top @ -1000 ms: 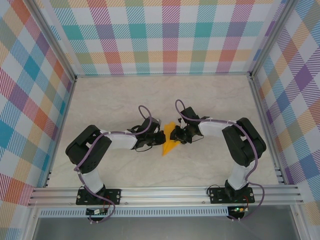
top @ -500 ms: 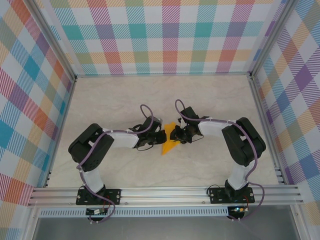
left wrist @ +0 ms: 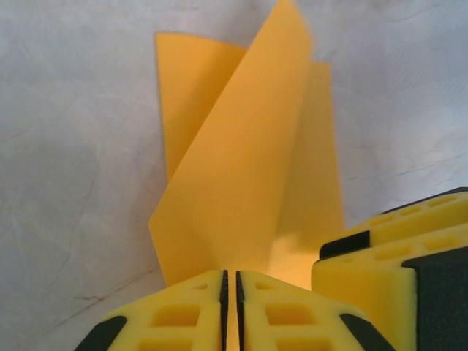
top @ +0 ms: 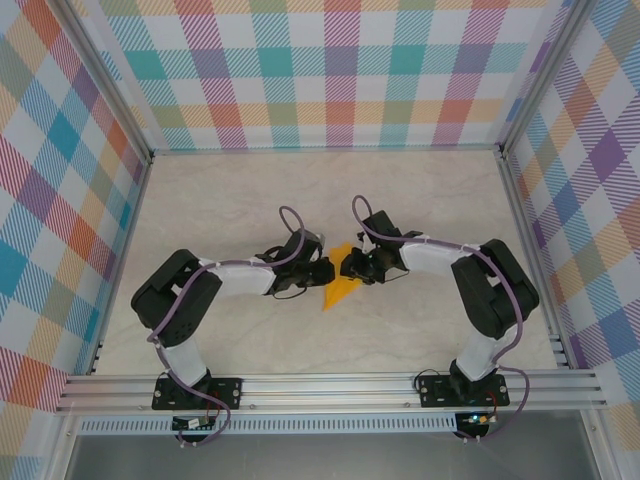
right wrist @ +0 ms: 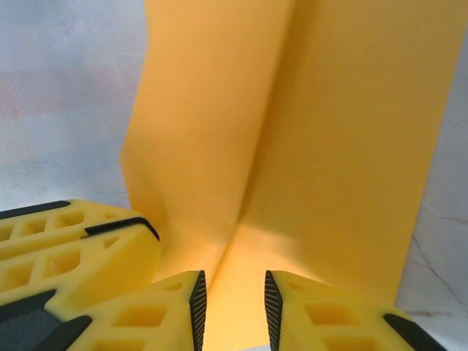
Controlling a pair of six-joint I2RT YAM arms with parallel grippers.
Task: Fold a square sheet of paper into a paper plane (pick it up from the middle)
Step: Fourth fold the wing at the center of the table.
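The square sheet of paper (top: 339, 287) is orange and folded into a pointed wedge on the table between both arms. Its tip points toward the near left. In the left wrist view the paper (left wrist: 241, 168) stands up in creased flaps. My left gripper (left wrist: 231, 281) is nearly shut just above its left side with only a thin slit between the pads. My right gripper (right wrist: 232, 292) is open, its jaws astride the paper's (right wrist: 314, 131) centre crease. The two grippers (top: 325, 272) (top: 352, 268) nearly touch, and the right fingers (left wrist: 395, 270) show beside the left ones.
The pale marbled table (top: 220, 200) is walled by checked panels (top: 330, 70) at the back and sides. An aluminium rail (top: 330, 385) runs along the near edge, where both arm bases are bolted.
The right jaws have spread slightly over the crease. The left jaws have eased a hair apart. Both arms and the paper have barely shifted.
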